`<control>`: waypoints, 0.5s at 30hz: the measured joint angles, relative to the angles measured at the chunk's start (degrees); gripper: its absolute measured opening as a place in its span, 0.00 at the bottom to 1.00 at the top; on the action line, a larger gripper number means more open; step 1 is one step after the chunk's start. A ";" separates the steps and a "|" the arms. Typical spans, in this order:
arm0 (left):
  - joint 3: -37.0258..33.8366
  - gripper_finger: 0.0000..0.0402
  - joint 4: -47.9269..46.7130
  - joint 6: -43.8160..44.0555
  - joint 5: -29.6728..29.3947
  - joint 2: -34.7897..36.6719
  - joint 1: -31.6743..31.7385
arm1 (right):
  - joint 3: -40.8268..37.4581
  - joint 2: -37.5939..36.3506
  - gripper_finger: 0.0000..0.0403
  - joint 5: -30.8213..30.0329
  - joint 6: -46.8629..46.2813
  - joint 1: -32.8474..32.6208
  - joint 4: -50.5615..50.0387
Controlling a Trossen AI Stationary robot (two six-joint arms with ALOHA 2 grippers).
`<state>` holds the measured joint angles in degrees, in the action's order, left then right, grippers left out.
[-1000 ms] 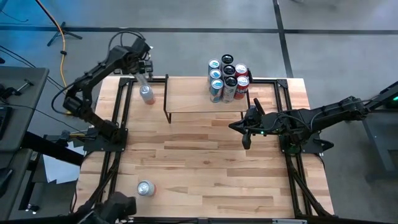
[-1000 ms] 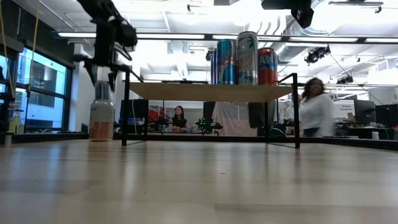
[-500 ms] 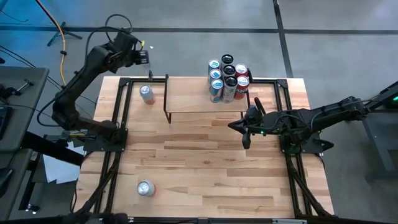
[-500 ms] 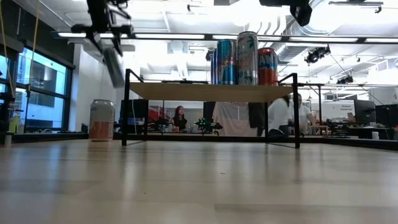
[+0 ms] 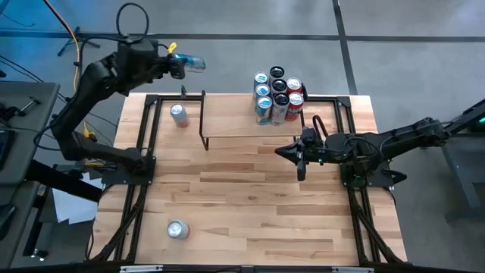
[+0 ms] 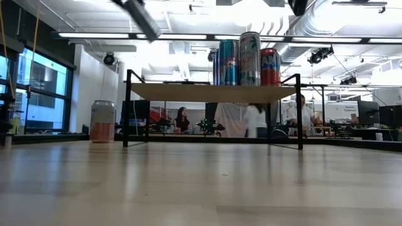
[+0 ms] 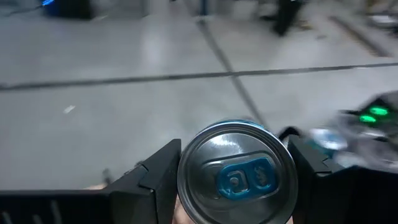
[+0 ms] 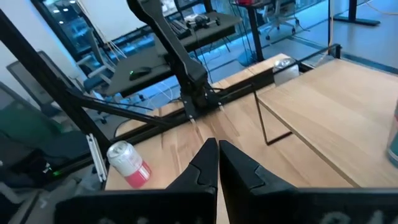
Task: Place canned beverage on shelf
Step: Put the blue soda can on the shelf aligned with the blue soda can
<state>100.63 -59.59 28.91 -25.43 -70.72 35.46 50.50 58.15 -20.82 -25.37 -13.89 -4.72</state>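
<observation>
Hidden or cut off: In the low view only a blurred grey bar at the top edge shows of the left arm; its hand cannot be made out there. In the left wrist view the held can [image 7: 237, 174] shows its top only, the body cut off by the picture's lower edge. The right hand's fingertips show in full in the right wrist view.
Bench: Light wood planks [image 5: 250, 205] with a black metal frame along both side edges.
Shelf: Low riser with a pale wood plank top [image 5: 242, 117] on thin black legs, standing at the far edge of the bench, middle to right.
Cans on shelf: A tight cluster of tall cylinders [image 5: 277, 95] at the shelf's far right corner, blue, silver, dark and red; in the low view three show side by side [image 6: 249, 58].
Held can: Slim metal cylinder with a blue pull tab, lying roughly level [image 5: 191, 64] beyond the far left corner of the bench, above the floor, left of the shelf.
Left hand: Raised off the bench [image 5: 179, 66], fingers [image 7: 158, 177] part spread and pinching the can from both sides.
Loose cans: One silver and pink can [image 5: 178, 114] upright near the far left corner, beside the shelf's left legs; one [image 5: 176, 229] upright near the front left corner.
Right hand: High over the bench near the right edge [image 5: 301, 157], in front of the shelf's right end, fingers pressed together, holding nothing.
</observation>
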 joint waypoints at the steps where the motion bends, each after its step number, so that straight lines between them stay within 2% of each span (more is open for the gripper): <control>1: 1.61 0.42 0.13 -0.67 0.00 -0.26 -1.73 | 0.00 0.00 0.00 0.02 0.38 0.00 0.32; 7: 11.98 0.42 0.30 -4.55 0.74 -4.04 -11.98 | 0.00 0.00 0.00 0.01 3.86 0.00 2.81; 15: 24.76 0.42 -1.94 -12.00 0.74 -13.85 -25.00 | 0.00 0.00 0.00 -0.16 4.88 -0.02 4.18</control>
<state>125.39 -61.53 16.91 -24.69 -84.57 10.46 50.50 58.15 -20.97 -20.49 -13.91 -0.54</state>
